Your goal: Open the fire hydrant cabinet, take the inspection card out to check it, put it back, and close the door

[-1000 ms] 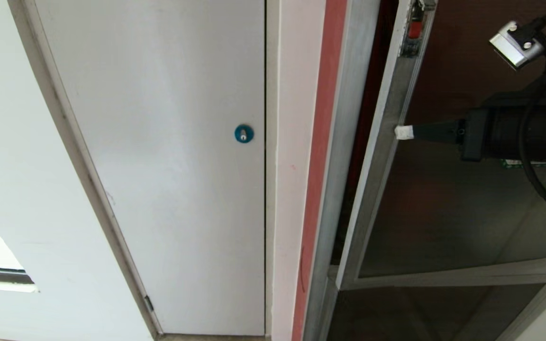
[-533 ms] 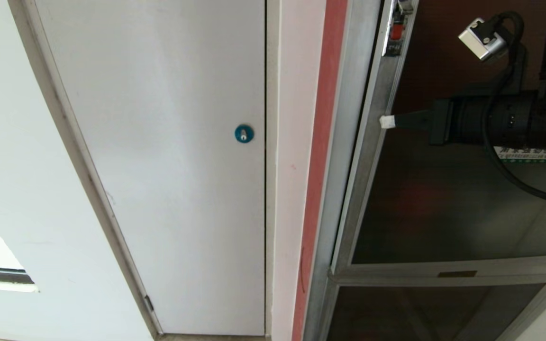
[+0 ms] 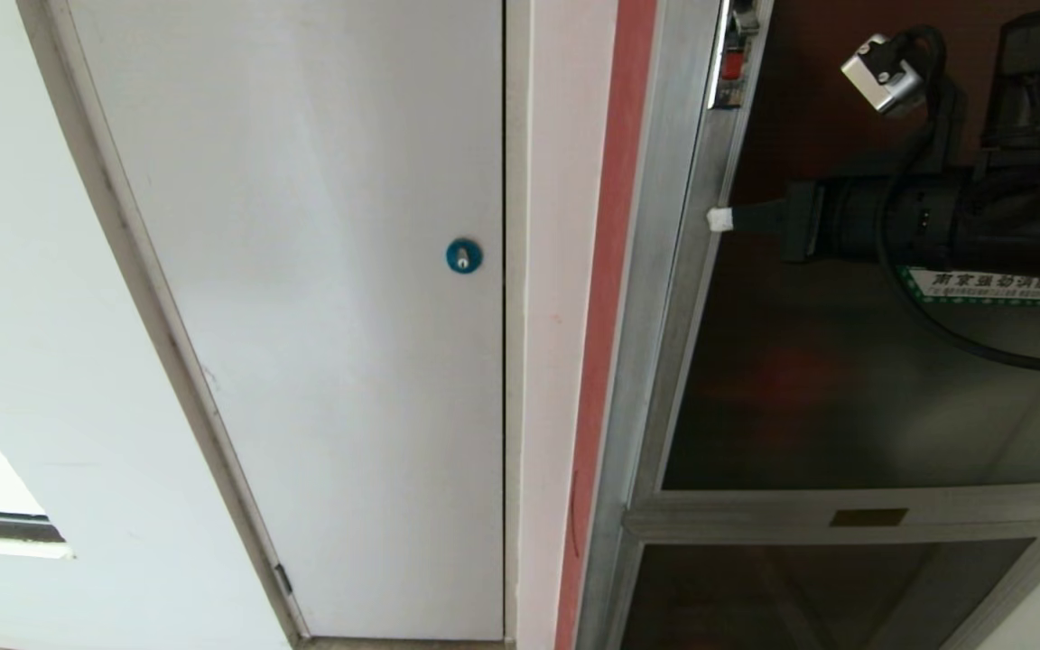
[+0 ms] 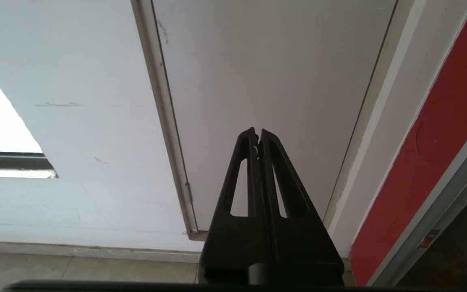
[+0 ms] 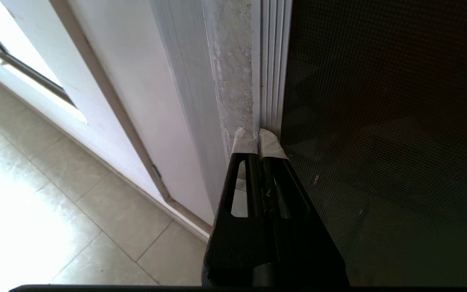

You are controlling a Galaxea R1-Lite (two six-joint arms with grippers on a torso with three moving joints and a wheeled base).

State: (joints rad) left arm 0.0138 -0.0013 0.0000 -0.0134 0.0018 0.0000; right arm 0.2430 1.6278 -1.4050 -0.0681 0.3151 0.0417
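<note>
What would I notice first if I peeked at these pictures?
Probably the right gripper, a black arm reaching in from the right with shut, white-taped tips pressed against the silver frame of the dark glass door. Next, the big plain white door on the left with its little blue round lock. Between them runs a red strip from top to bottom.

Likely a corridor in a public or office building. A fire hydrant cabinet point(image 3: 845, 379) sits in the wall beside a plain white door point(image 3: 321, 316). Pale floor tiles point(image 5: 55, 211) run below.
</note>
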